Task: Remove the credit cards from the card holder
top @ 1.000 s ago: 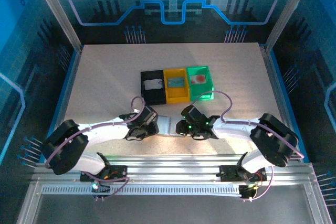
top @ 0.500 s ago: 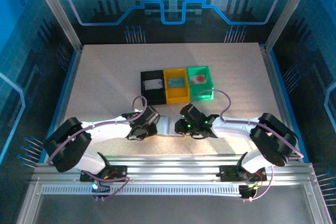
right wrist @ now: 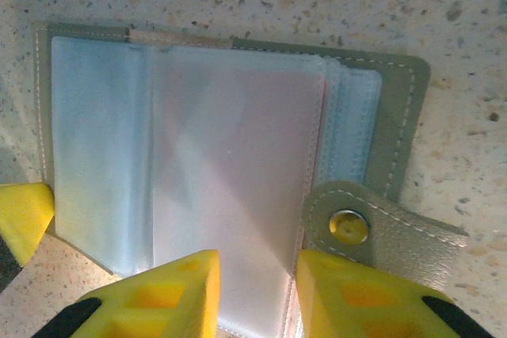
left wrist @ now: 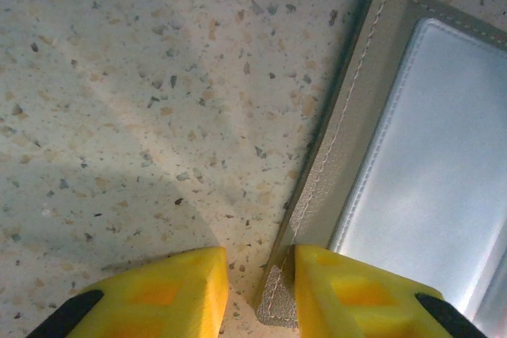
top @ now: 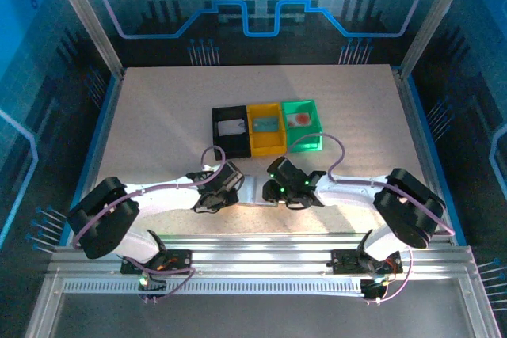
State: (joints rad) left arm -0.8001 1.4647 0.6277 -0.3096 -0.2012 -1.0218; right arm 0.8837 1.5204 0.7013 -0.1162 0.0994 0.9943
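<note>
Top view: grey wallet [top: 253,190] lies open flat on the worktop [top: 158,116], at 6 o'clock from a row of three bins. The left hand [top: 228,190] is at the wallet's 9 o'clock edge and the right hand [top: 274,188] at its 3 o'clock edge, both low on it. Black bin [top: 219,142], yellow bin [top: 268,145] and green bin [top: 305,143] sit side by side, touching. Each holds one of the cards: whitish [top: 231,127], bluish [top: 266,124], pale with a red mark [top: 299,119].

Left wrist view: stitched grey-olive cover, with a pale blue glossy pocket [left wrist: 428,164] filling the 3 o'clock half. Left hand [left wrist: 261,294] at 6 o'clock, jaws a little apart. One finger [left wrist: 356,294] is over the wallet's corner, the other over bare worktop. Released, nothing clamped.

Right wrist view: the wallet is spread open, with a grey stitched border around pale blue pockets and a frosted, pinkish sleeve [right wrist: 238,164] on top. A tab [right wrist: 380,223] with a brass snap [right wrist: 348,227] sits at 4 o'clock. Right hand [right wrist: 257,298] at 6 o'clock, jaws apart, the sleeve's lower edge in the gap, not pinched. I can't tell if a card is inside the sleeve.
</note>
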